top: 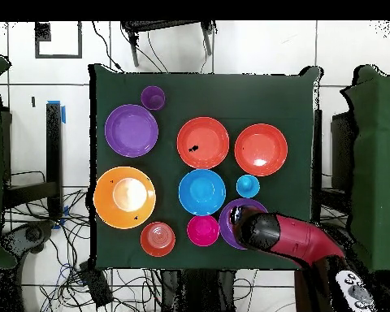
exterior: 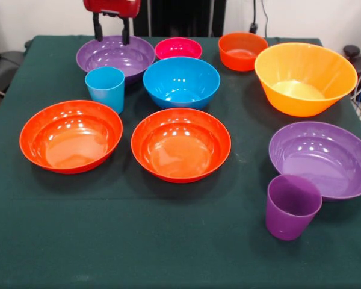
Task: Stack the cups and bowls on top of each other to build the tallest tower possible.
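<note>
My gripper (exterior: 112, 33) is open and empty, hanging over the far wide purple bowl (exterior: 115, 55). The light blue cup (exterior: 106, 87) stands just in front of that bowl. The medium blue bowl (exterior: 182, 81) is beside the cup, with the small pink bowl (exterior: 178, 48) behind it. Two wide orange-red bowls (exterior: 71, 135) (exterior: 181, 143) sit mid-table. The small orange bowl (exterior: 242, 50) and the large yellow-orange bowl (exterior: 305, 77) are at the far right. The second purple bowl (exterior: 323, 158) and the purple cup (exterior: 292, 206) are at the near right. Everything stands separately; no tower shows.
The dark green cloth table (exterior: 138, 253) has open cloth along its near edge. In the overhead view the red arm (top: 296, 240) covers part of the purple bowl (top: 228, 223). Cables lie on the floor around the table.
</note>
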{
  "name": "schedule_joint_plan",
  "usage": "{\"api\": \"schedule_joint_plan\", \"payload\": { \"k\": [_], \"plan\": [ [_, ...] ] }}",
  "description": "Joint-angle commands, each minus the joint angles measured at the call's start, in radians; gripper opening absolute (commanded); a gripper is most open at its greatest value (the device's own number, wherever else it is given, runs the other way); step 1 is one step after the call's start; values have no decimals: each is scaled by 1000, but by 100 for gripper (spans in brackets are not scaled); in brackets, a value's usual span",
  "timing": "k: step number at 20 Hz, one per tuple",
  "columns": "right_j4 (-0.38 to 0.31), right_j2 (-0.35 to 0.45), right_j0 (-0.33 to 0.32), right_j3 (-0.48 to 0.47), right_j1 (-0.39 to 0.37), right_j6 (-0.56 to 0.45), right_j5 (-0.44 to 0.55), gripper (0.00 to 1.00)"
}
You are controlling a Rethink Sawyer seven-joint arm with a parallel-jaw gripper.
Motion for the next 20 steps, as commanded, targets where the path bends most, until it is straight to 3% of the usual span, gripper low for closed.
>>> {"api": "schedule_joint_plan", "payload": {
  "k": [1, 20],
  "plan": [
    [-62, 101, 21, -19, 81, 55, -103, 100],
    [-58, 109, 28, -45, 133, 69, -178, 100]
  ]
}}
